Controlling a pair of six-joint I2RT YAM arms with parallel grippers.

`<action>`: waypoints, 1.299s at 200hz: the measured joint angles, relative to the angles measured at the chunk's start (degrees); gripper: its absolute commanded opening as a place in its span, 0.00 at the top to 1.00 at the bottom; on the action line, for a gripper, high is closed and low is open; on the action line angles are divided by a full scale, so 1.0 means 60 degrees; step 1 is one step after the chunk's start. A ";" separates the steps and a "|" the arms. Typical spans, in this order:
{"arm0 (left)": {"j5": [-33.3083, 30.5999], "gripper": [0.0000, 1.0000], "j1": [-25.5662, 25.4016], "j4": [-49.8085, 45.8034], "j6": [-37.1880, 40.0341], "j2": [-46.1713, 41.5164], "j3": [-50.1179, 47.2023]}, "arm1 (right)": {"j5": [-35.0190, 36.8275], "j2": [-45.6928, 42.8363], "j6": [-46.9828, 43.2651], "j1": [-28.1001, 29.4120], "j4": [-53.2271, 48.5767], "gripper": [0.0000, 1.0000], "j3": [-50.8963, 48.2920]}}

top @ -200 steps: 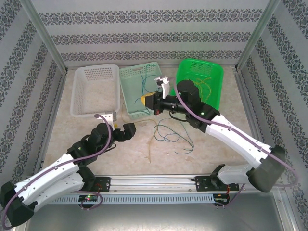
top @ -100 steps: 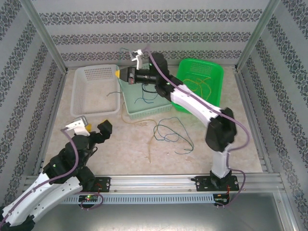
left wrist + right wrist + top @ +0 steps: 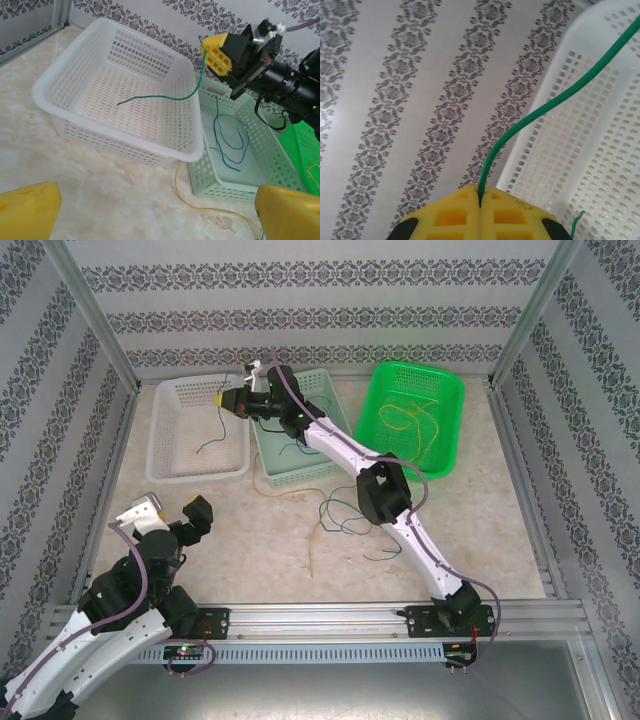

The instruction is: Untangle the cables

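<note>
Bare table (image 3: 250,540) lies open before the white basket (image 3: 158,430) in the far-left corner. Above its right rim the right gripper (image 3: 222,399) is clamped on the dark green cable (image 3: 215,435) — drooping, free end pointing left over the basket floor. The left gripper (image 3: 170,510) hovers near-left, fingers wide apart.

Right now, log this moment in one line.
right gripper: shut on green cable | cable: over white basket | left gripper: open
</note>
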 measured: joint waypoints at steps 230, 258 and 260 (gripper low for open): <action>0.0291 0.00 0.0000 0.0419 -0.0113 0.1541 0.0047 | 0.0765 0.0510 0.0102 0.0171 -0.3355 0.30 0.1056; 0.0455 0.02 0.0135 0.0765 0.0474 0.2422 0.0623 | 0.0725 0.0444 0.0127 0.0229 -0.3340 0.29 0.1064; 0.0495 0.02 0.0171 0.0783 0.0514 0.2492 0.0678 | 0.0718 0.0441 0.0138 0.0237 -0.3330 0.29 0.1064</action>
